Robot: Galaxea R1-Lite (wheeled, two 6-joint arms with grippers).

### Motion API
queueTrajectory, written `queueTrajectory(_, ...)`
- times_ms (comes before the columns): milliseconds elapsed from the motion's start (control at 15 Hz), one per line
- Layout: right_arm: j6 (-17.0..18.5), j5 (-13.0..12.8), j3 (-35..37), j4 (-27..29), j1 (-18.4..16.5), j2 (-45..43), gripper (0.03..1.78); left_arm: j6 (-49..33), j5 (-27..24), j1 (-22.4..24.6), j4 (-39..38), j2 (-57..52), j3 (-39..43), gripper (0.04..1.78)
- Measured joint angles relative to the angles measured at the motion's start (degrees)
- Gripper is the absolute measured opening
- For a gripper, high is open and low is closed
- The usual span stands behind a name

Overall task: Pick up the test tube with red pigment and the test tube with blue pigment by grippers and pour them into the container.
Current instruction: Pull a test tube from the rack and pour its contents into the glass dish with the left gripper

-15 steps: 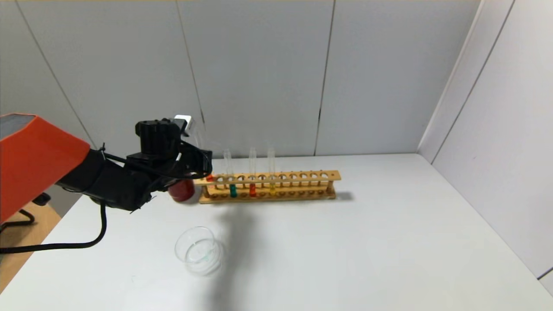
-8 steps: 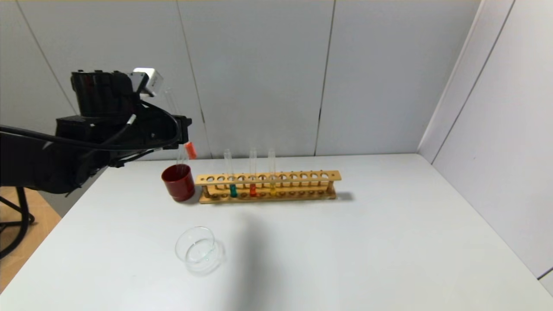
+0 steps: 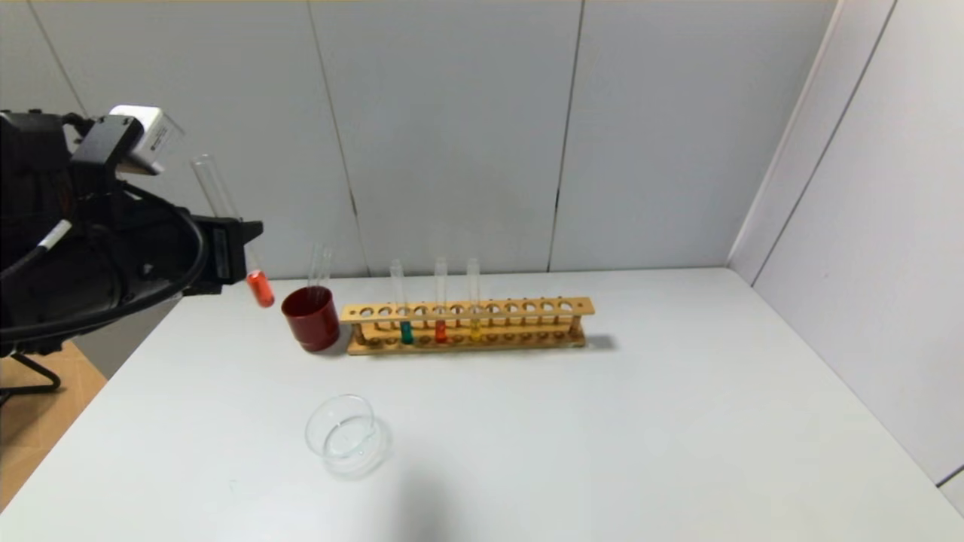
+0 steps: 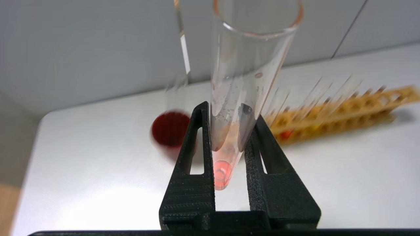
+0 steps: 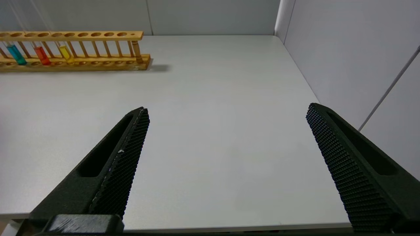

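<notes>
My left gripper is shut on the test tube with red pigment and holds it tilted in the air, left of the dark red cup and well above the table. In the left wrist view the tube is clamped between the black fingers. The test tube with blue pigment stands in the wooden rack; it also shows in the right wrist view. The clear glass container sits on the table in front of the cup. My right gripper is open and empty over the table's right side.
A dark red cup holding an empty glass tube stands at the rack's left end. A darker red tube and a yellow tube stand in the rack beside the blue one. Grey walls enclose the table at the back and right.
My left gripper has lifted the red tube out of the rack's left end, then carried it up and to the left, past the red cup.
</notes>
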Motion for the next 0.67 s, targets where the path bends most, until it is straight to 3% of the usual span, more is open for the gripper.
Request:
queueTrajectory(133, 0.05, 0.00, 0.00, -0.02, 0.00, 0.00, 1.75, 2.72, 2.49, 0.17, 2.80, -4.12, 4.39, 0.32)
queueTrajectory(400, 0.02, 0.02, 0.00, 0.00, 0.00, 0.00, 1.75, 4.62, 2.44, 0.27, 3.13, -9.24, 12.54, 0.32)
queueTrajectory(667, 0.02, 0.02, 0.00, 0.00, 0.00, 0.00, 1.75, 4.73, -5.94, 0.27, 2.72, -10.68, 15.36, 0.32)
